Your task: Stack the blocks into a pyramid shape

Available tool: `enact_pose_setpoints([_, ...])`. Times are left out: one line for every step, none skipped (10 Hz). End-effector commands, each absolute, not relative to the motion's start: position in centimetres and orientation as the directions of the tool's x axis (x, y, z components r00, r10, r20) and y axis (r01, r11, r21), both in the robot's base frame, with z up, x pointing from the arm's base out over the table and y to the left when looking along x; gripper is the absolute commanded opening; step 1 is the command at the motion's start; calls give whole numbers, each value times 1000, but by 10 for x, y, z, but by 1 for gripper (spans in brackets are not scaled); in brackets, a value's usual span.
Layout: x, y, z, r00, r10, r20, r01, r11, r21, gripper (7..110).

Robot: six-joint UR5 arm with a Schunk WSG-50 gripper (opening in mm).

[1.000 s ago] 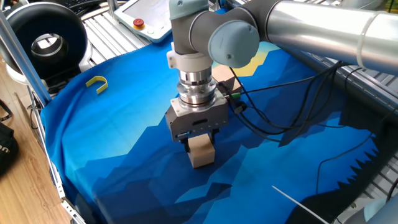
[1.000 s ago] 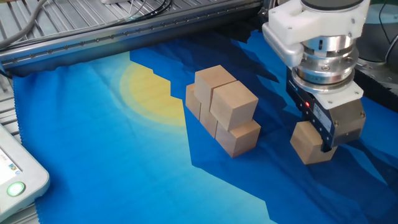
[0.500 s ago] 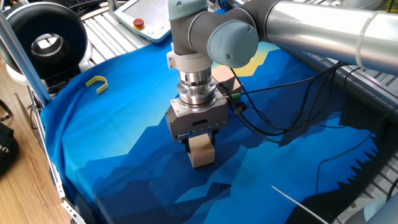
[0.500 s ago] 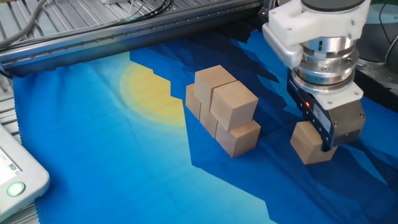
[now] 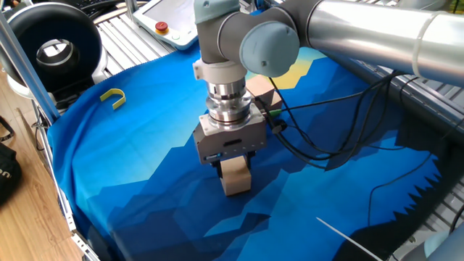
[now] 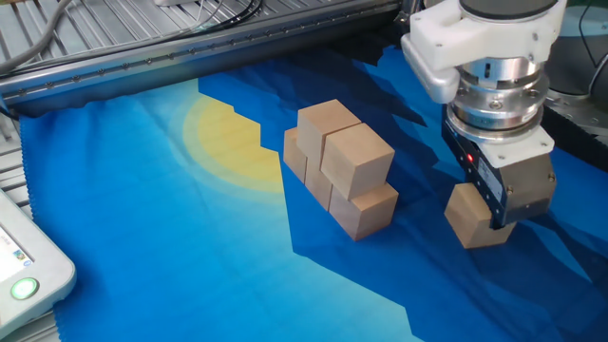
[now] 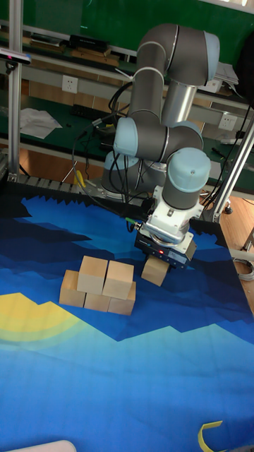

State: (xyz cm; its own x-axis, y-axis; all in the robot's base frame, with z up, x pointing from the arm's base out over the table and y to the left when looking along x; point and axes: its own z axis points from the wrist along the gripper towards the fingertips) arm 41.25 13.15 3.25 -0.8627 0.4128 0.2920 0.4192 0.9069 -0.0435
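One tan block (image 6: 467, 220) sits between the fingers of my gripper (image 6: 489, 214), which is shut on it just above or on the blue cloth; I cannot tell if it touches. The same block (image 5: 235, 177) shows under the gripper (image 5: 233, 168) in one fixed view, and slightly tilted (image 7: 154, 271) in the tall view. To its left stands a stack of blocks (image 6: 347, 171): a bottom row of three with two on top (image 7: 106, 277). The gripper (image 7: 156, 265) is beside the stack's right end, a short gap apart.
A small yellow hook piece (image 5: 113, 96) lies on the cloth at the far left. A black round device (image 5: 52, 43) and a white pendant (image 5: 161, 22) stand beyond the cloth's edge. Black cables (image 5: 326, 145) trail from the wrist across the cloth.
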Motion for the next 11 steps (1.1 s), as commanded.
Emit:
enact_pose_setpoints([424, 141, 51, -860, 425, 282, 436, 900, -26, 7])
enact_pose_setpoints([428, 147, 69, -858, 421, 296, 437, 900, -14, 7])
enact_pose_setpoints([433, 149, 93, -859, 410, 308, 429, 903, -6, 7])
enact_pose_setpoints([440, 147, 120, -874, 371, 313, 394, 919, 12, 7])
enact_pose_setpoints([451, 143, 140, -898, 325, 296, 356, 933, 55, 7])
enact_pose_setpoints([463, 130, 161, -926, 275, 257, 303, 950, 73, 7])
enact_pose_setpoints([474, 111, 175, -953, 223, 206, 244, 966, 86, 7])
enact_pose_setpoints([484, 95, 184, -975, 163, 150, 183, 974, 136, 7])
enact_pose_setpoints([485, 81, 190, -979, 141, 145, 162, 976, 146, 7])
enact_pose_setpoints([485, 69, 188, -980, 133, 152, 153, 979, 135, 7])
enact_pose_setpoints([481, 61, 185, -973, 145, 179, 163, 982, 95, 7])
